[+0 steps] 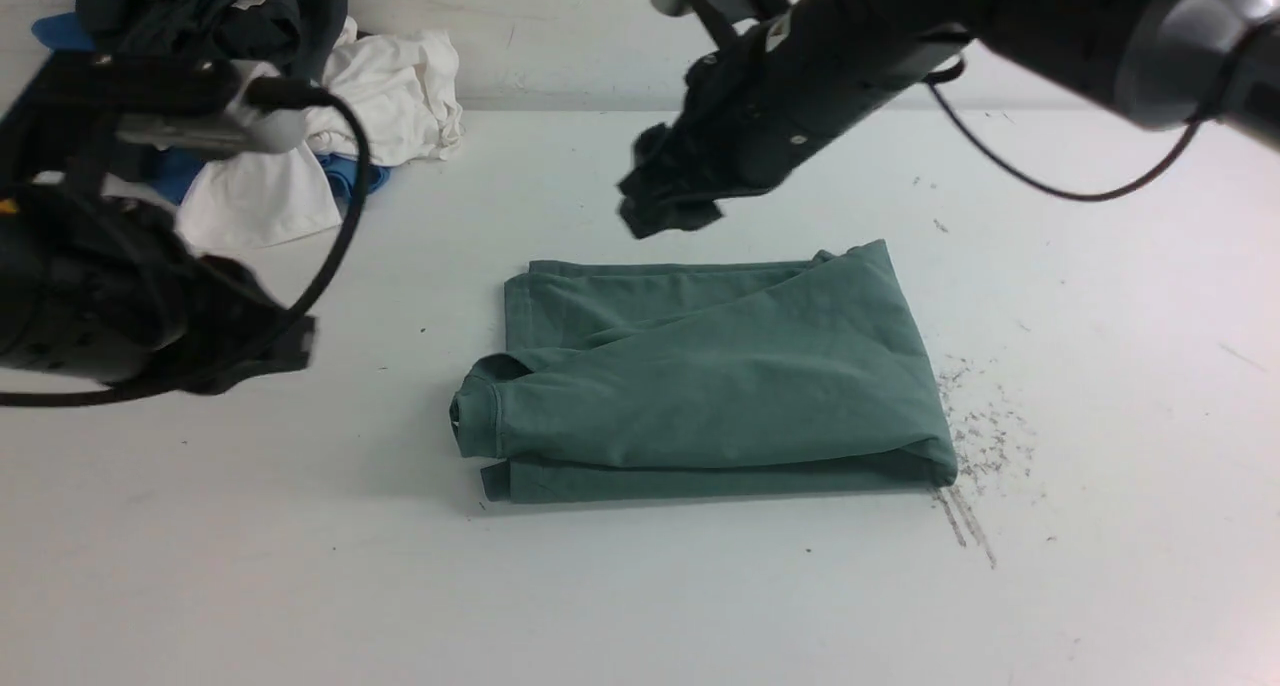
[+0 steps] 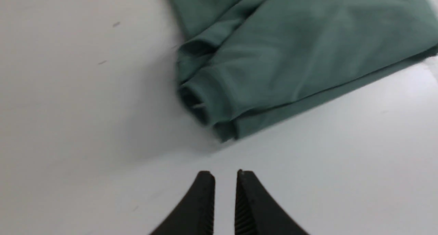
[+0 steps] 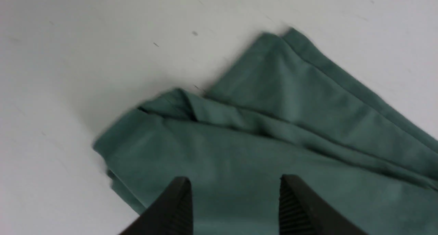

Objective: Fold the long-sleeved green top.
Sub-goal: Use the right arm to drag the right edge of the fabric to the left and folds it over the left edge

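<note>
The green long-sleeved top (image 1: pixel 720 376) lies folded into a rough rectangle in the middle of the white table, its ribbed collar (image 1: pixel 475 411) at the left end. It also shows in the left wrist view (image 2: pixel 291 57) and in the right wrist view (image 3: pixel 273 142). My left gripper (image 2: pixel 226 175) is empty with its jaws a narrow gap apart. It hangs over bare table to the left of the top (image 1: pixel 285 351). My right gripper (image 3: pixel 236 182) is open wide and empty, held above the top's far edge (image 1: pixel 665 211). The chest logo is hidden.
A pile of white, blue and dark garments (image 1: pixel 300 116) sits at the back left corner by the wall. Dark scuff marks (image 1: pixel 975 446) speckle the table just right of the top. Bare table (image 1: pixel 640 606) runs along the front.
</note>
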You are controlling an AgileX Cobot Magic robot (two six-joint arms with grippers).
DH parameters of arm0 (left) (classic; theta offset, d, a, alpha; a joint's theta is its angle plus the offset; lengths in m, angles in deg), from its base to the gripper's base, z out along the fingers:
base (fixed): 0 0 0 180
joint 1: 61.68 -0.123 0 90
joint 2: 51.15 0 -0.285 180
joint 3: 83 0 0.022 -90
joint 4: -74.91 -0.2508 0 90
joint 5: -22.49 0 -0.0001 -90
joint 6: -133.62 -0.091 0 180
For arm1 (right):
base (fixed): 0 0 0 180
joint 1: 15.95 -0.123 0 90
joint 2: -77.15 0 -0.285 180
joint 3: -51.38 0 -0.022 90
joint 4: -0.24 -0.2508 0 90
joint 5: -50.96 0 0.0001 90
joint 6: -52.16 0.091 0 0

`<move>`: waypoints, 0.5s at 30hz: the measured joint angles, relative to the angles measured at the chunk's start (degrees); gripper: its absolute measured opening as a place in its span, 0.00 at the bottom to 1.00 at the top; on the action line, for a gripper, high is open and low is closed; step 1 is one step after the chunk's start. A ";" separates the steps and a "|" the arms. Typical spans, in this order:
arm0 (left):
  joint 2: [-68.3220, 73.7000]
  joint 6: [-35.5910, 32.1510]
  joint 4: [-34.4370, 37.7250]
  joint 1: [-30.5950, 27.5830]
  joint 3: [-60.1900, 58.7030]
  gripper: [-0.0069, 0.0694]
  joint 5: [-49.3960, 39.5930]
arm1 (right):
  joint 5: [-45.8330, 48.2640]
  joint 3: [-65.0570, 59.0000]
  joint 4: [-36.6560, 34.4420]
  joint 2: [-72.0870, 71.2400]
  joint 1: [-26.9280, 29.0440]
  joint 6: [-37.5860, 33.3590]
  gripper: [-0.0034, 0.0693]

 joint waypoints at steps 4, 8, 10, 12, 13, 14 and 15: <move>11.74 -8.90 10.16 5.96 3.62 0.18 2.77 | 1.90 -6.12 2.38 -0.34 5.54 2.42 0.19; 21.88 -11.98 11.20 9.97 7.18 0.15 4.27 | -1.15 -14.93 -0.82 -0.29 9.23 1.71 0.06; 28.40 -13.35 10.74 11.67 9.69 0.13 4.81 | -4.73 -20.45 -4.02 -0.29 10.54 0.63 0.04; 35.56 -13.80 8.97 12.43 13.00 0.13 5.13 | -9.60 -25.99 -7.64 -0.29 10.82 -1.11 0.03; 37.82 -13.80 8.03 12.43 14.21 0.12 5.13 | -11.27 -27.65 -8.93 -0.29 10.82 -1.96 0.03; 39.77 -13.80 6.77 12.43 15.36 0.12 5.13 | -12.90 -29.10 -10.00 -0.29 10.82 -2.67 0.03; 41.44 -13.80 5.32 12.37 16.45 0.12 5.13 | -14.40 -30.33 -10.71 -0.29 10.82 -3.17 0.03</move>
